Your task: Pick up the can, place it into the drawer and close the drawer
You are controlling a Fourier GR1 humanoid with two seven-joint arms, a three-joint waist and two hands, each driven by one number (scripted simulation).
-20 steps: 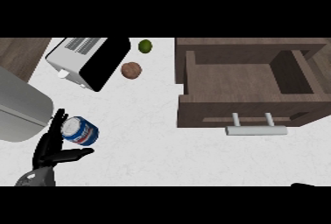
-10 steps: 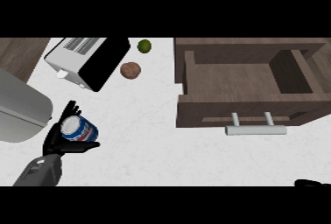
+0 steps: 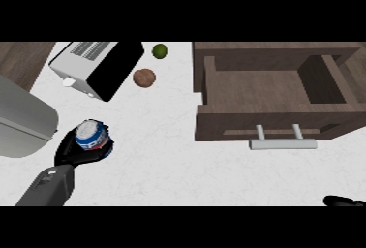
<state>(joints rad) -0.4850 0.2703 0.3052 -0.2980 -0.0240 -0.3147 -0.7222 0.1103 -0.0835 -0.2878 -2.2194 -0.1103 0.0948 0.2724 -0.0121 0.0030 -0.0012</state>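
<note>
Left hand (image 3: 73, 154): curled round the can (image 3: 92, 135), above the bench (image 3: 178, 164)
Drawer (image 3: 271, 104): open
Right hand (image 3: 342, 201): fingers hidden, cannot tell

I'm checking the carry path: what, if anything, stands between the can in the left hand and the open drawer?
Nothing visible does. The can, with the left hand curled round it, has bare counter between it and the open drawer. The brown ball and green fruit lie farther back, off that line.
</note>
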